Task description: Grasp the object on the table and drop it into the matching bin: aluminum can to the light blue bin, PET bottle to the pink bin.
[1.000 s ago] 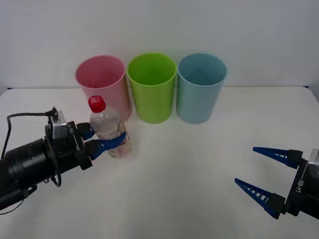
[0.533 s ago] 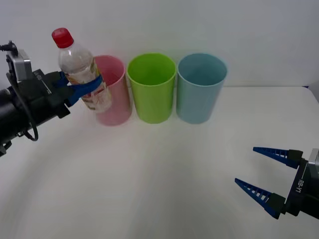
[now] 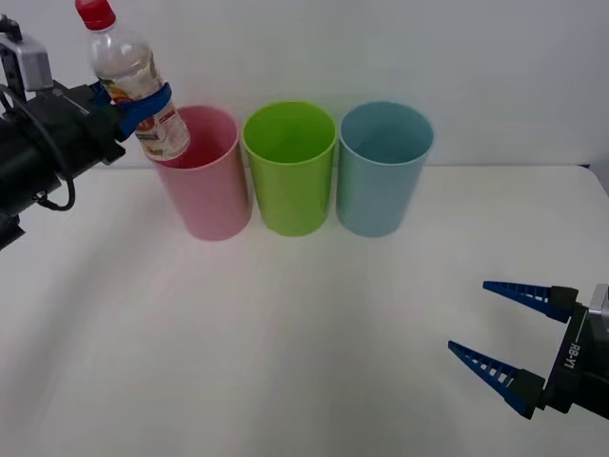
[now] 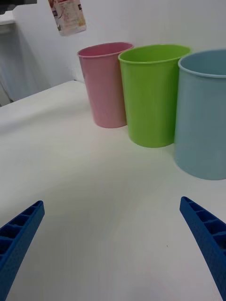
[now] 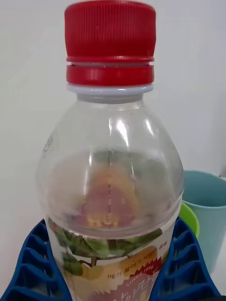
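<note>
**Bottle up over the pink rim, release still to come**

Front view: the left claw (image 3: pixel 133 103) holds the PET bottle (image 3: pixel 131 81) clamped around its labelled waist, lifted off the table (image 3: pixel 304 333) and tilted, its base hanging at the near-left edge of the pink bin (image 3: pixel 200 171). My call: carry it further over the mouth's centre before letting go, so the base clears the rim. The lime green bin (image 3: pixel 290 167) and light blue bin (image 3: pixel 384 167) stand in a row alongside, smooth tapered plastic. The right claw (image 3: pixel 509 335) waits low at the right, fingers spread apart.

Right wrist view: the bottle's labelled base (image 4: pixel 68 18) hangs above and to one side of the pink bin's round rim (image 4: pixel 104 49); the table is matte white.

Left wrist view: red ribbed screw cap (image 5: pixel 109 42), clear thin-walled shoulder, glossy label, ribbed blue fingers (image 5: pixel 33 263) pressing both flanks.
</note>
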Controlling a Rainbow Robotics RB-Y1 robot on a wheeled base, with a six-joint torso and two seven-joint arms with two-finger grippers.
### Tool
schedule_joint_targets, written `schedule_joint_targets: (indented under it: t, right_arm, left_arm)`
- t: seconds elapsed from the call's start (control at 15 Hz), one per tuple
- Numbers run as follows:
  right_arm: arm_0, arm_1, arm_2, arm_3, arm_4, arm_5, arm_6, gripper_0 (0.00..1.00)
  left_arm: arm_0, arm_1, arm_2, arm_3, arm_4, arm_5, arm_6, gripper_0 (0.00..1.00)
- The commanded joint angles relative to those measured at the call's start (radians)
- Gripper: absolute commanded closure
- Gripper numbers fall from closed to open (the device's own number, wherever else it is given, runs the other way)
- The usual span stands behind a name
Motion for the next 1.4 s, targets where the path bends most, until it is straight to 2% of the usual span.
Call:
schedule_joint_targets:
  t: [0.07,0.4,1.2,1.27,1.4]
  right_arm:
    - [0.000,0.000,0.000,0.000,0.000,0.000,0.000,0.00]
    - [0.000,0.000,0.000,0.000,0.000,0.000,0.000,0.00]
    - [0.000,0.000,0.000,0.000,0.000,0.000,0.000,0.00]
    - [0.000,0.000,0.000,0.000,0.000,0.000,0.000,0.00]
    - [0.000,0.000,0.000,0.000,0.000,0.000,0.000,0.00]
  left_arm:
    - [-0.104,-0.034,-0.049,0.108,0.001,0.030,-0.004,0.99]
    - [-0.222,-0.092,-0.071,0.260,-0.041,0.033,-0.015,1.00]
    - [-0.223,-0.116,-0.071,0.274,-0.105,0.047,-0.016,1.00]
    - [-0.222,-0.118,-0.072,0.274,-0.105,0.053,-0.015,0.85]
    - [-0.223,-0.119,-0.071,0.274,-0.099,0.056,-0.018,0.29]
